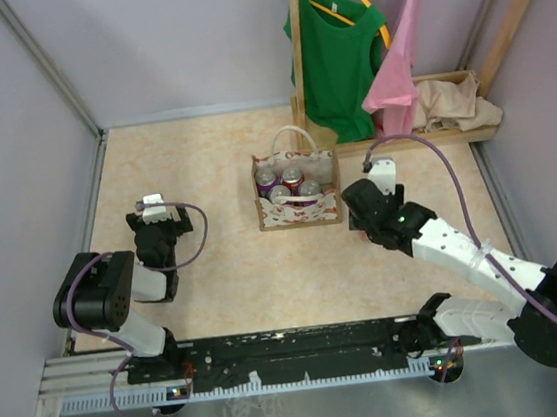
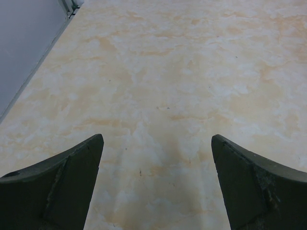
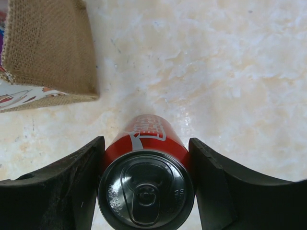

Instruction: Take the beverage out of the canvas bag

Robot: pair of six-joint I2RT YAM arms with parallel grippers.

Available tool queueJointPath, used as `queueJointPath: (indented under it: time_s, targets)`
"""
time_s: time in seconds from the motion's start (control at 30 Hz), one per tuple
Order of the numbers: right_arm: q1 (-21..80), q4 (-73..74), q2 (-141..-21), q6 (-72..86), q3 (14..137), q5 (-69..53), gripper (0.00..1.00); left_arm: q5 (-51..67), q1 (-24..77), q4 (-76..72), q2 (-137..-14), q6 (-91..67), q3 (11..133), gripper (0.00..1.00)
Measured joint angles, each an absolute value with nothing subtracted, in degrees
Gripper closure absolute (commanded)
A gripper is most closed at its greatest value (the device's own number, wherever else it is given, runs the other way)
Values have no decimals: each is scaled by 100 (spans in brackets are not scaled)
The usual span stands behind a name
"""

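Red can (image 3: 146,191) clamped upright in R hand (image 3: 146,142), just beside canvas bag (image 3: 48,48); L hand (image 2: 157,137) wide open, empty.

Bright, even, diffuse overhead light on the cream marbled tabletop (image 1: 213,166); no hard shadows. Faint soft shadow beside the small cream canvas bag with red floral print (image 1: 299,213), toward the near edge. Overhead view sharp. Right wrist view: soft sheen on the tabletop beyond the red aluminium drink can (image 3: 146,191), dull reflections on its lid; right gripper (image 3: 146,141) dark, underexposed. Left wrist view: left gripper (image 2: 157,138) equally dark, edges soft, tabletop crisp
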State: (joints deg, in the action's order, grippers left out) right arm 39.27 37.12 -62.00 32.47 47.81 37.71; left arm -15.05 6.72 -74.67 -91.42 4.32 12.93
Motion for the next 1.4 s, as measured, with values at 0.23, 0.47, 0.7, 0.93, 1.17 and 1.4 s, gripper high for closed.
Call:
queueJointPath:
  time_s: [0.23,0.47,0.7,0.93,1.17,1.4]
  targets:
    - [3927,2777,-6073,3354,4219,3341,100,-1503,672,-7467,-9142,432,1293,0]
    - [3929,2010,-6101,3345,3682,3052,100,-1505,672,-7467,-9142,432,1293,0]
    - [3959,1802,-6353,3306,3522,2923,100,-1503,672,-7467,-9142,432,1293,0]
    - [4101,1780,-6665,3297,3723,2921,100,-1505,672,-7467,-9142,432,1293,0]
    - [4342,1828,-7081,3321,4036,2978,30,-1505,672,-7467,-9142,432,1293,0]
    - [4641,2226,-7341,3444,4429,3297,1,-1503,672,-7467,-9142,429,1293,0]
